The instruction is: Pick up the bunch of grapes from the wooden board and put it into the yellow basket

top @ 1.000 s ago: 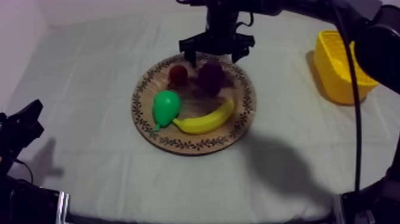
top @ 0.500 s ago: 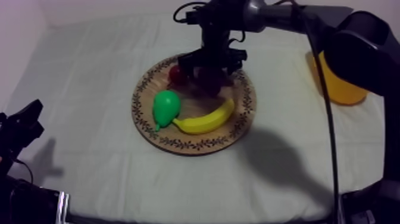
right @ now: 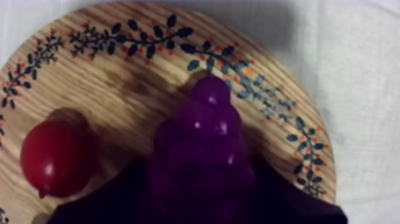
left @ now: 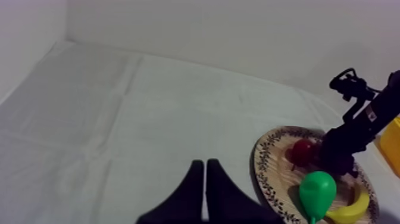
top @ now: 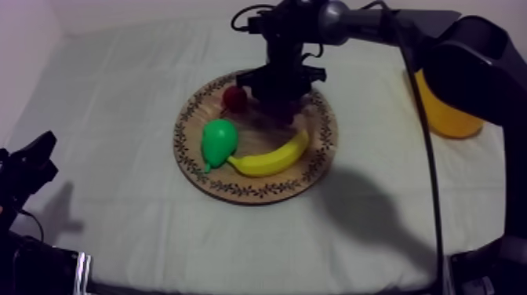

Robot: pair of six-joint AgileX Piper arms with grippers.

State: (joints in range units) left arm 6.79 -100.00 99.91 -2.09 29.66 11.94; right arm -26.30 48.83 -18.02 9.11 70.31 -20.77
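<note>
The purple bunch of grapes (right: 205, 119) lies on the round wooden board (top: 235, 188), towards its far side. My right gripper (top: 280, 96) has come down over the bunch; in the right wrist view its black fingers (right: 107, 196) press against both sides of the grapes, shut on them. A small red fruit (top: 234, 96) sits just left of the gripper. The yellow basket (top: 447, 118) stands at the table's right, partly hidden by my right arm. My left gripper (top: 31, 161) rests low at the left, and its fingers (left: 205, 173) lie together as a narrow wedge.
A green pear (top: 219, 141) and a banana (top: 270, 159) lie on the near half of the board. My right arm reaches in from the upper right, across the basket. Bare cloth lies between board and basket.
My right gripper dropped from just behind the board onto the grapes and has just shut on them. The right arm now covers more of the basket. The left arm is unmoved.
</note>
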